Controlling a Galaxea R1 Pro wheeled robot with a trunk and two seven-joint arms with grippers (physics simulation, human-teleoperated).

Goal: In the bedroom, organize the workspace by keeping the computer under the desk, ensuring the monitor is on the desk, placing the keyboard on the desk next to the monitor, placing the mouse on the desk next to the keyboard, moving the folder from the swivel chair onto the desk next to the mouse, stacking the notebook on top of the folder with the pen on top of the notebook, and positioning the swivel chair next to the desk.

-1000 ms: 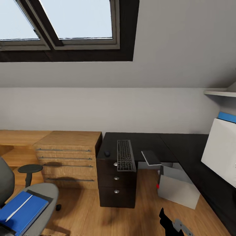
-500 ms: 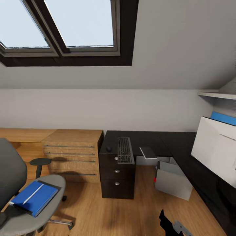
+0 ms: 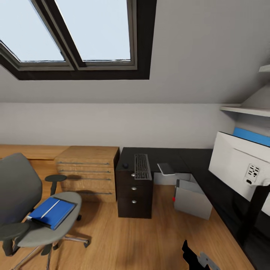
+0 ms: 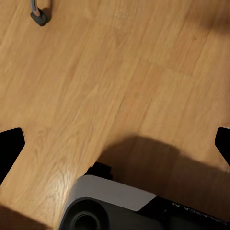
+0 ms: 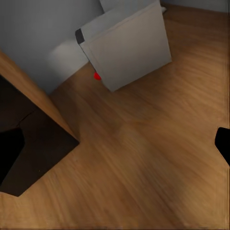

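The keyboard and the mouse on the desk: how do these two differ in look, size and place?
The keyboard is long, slim and rectangular with rows of grey keys; the mouse is a small, plain black oval. The keyboard reaches and slightly overhangs the desk's front edge above the drawers; the mouse lies beside it, nearer the wooden chest. Both are dark and rest apart on the black desk top.

**Desk setup, half sorted**

The black keyboard (image 3: 142, 166) lay on the black L-shaped desk (image 3: 165, 155) over the drawer unit, tiny mouse (image 3: 125, 165) just left of it. The monitor (image 3: 240, 168) stood on the right wing. The grey computer (image 3: 192, 197) sat tilted on the floor by the desk. The blue folder (image 3: 52, 212), pale pen (image 3: 50, 209) on top, lay on the swivel chair (image 3: 33, 210).
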